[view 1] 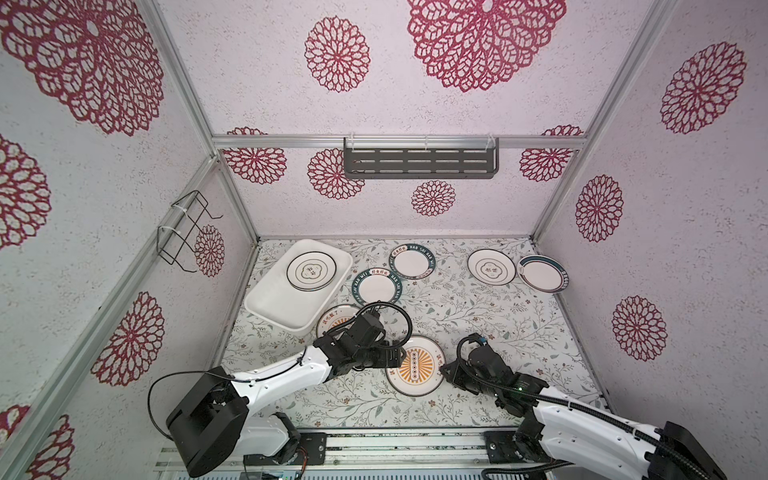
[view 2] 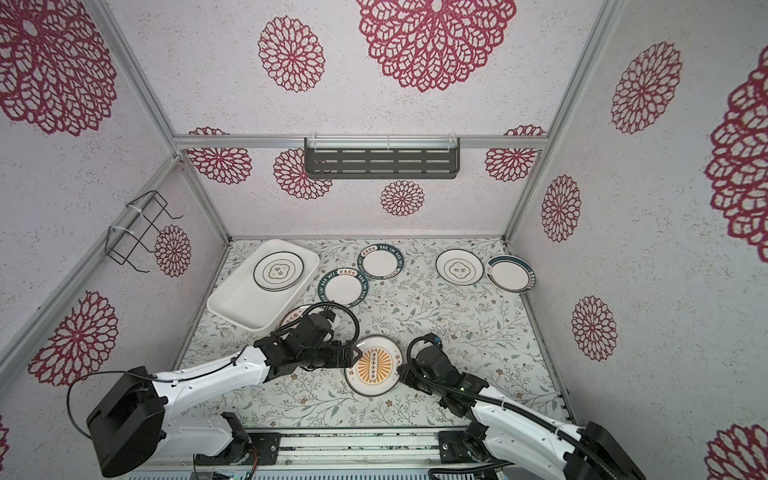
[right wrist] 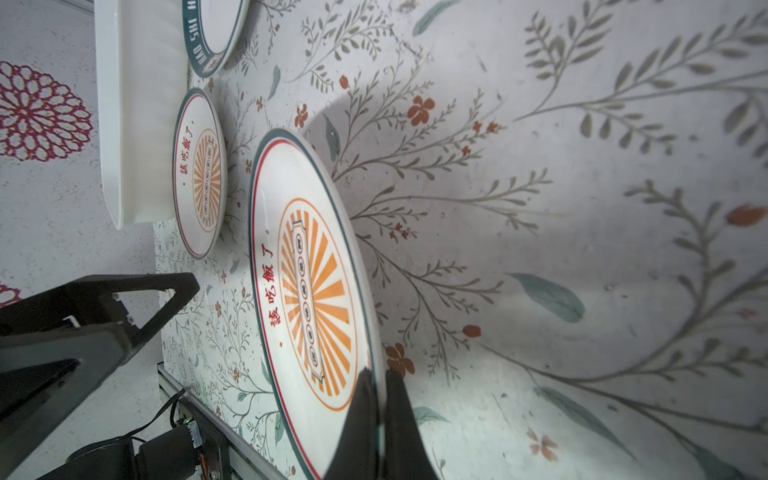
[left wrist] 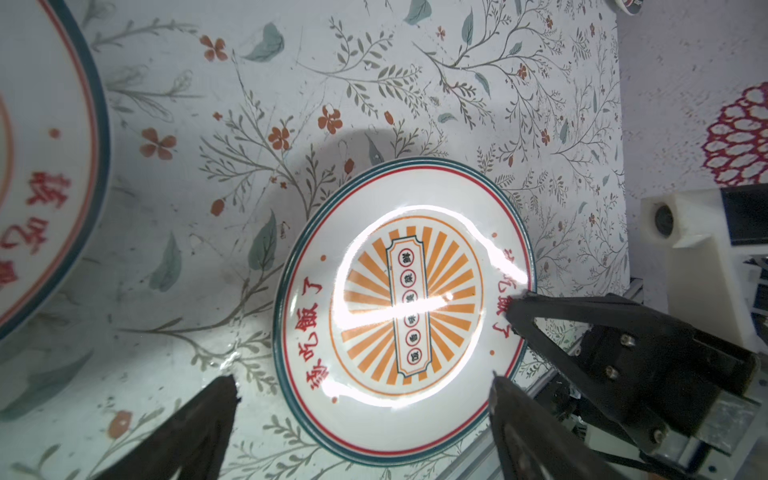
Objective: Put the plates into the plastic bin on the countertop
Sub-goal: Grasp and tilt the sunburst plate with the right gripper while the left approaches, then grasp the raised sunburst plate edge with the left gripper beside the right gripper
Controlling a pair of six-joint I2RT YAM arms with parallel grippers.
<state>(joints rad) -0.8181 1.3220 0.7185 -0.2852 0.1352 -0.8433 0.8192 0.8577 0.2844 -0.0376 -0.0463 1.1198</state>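
Bare table (view 1: 490, 328) open across the middle and right side, bin (view 1: 266, 309) filling the far-left corner, plates (view 1: 412, 261) strung along the far edge, sunburst plate (view 1: 415, 368) near the front edge boxed between left gripper (view 1: 400, 358) and right gripper (view 1: 443, 368), second plate (view 1: 332, 318) under the left arm (view 1: 291, 370)

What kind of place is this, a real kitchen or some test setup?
Probably a mock kitchen booth for robot trials: floral panels held in an aluminium frame, a vine-printed countertop strewn with plates, and two robot arms mounted on a front rail.
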